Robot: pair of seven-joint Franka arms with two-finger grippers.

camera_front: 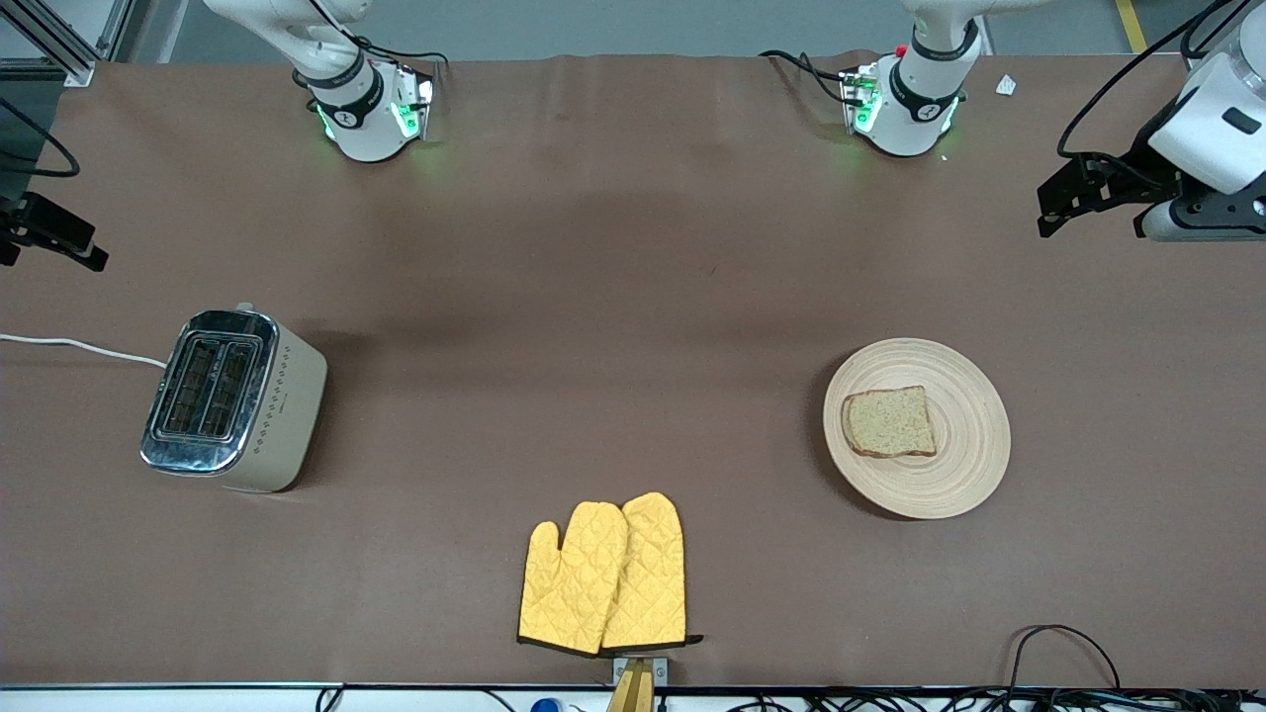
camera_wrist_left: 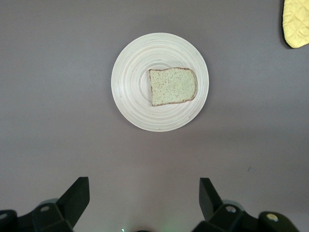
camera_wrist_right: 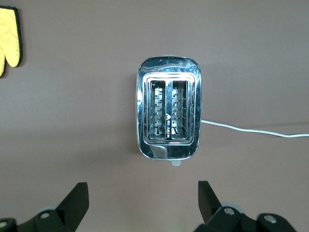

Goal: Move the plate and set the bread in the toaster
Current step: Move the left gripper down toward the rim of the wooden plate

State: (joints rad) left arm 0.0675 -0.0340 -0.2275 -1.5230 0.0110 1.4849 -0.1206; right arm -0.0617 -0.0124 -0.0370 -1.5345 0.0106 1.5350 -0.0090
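The round light-wood plate [camera_front: 954, 470] lies toward the left arm's end of the table, and the slice of brown bread [camera_front: 888, 422] lies flat on it. Both show in the left wrist view, the plate [camera_wrist_left: 133, 92] and the bread [camera_wrist_left: 172, 86]. The cream toaster [camera_front: 237, 399] with its chrome top stands toward the right arm's end; its two slots are empty in the right wrist view [camera_wrist_right: 169, 113]. My left gripper [camera_front: 1063, 203] hangs open and empty high above the table by the plate [camera_wrist_left: 145, 186]. My right gripper [camera_front: 49, 237] hangs open and empty high by the toaster [camera_wrist_right: 143, 189].
A pair of yellow oven mitts [camera_front: 603, 574] lies near the table's front edge, between toaster and plate, nearer to the front camera than both. The toaster's white cord [camera_front: 79, 346] runs off the right arm's end of the table. Brown table cover all around.
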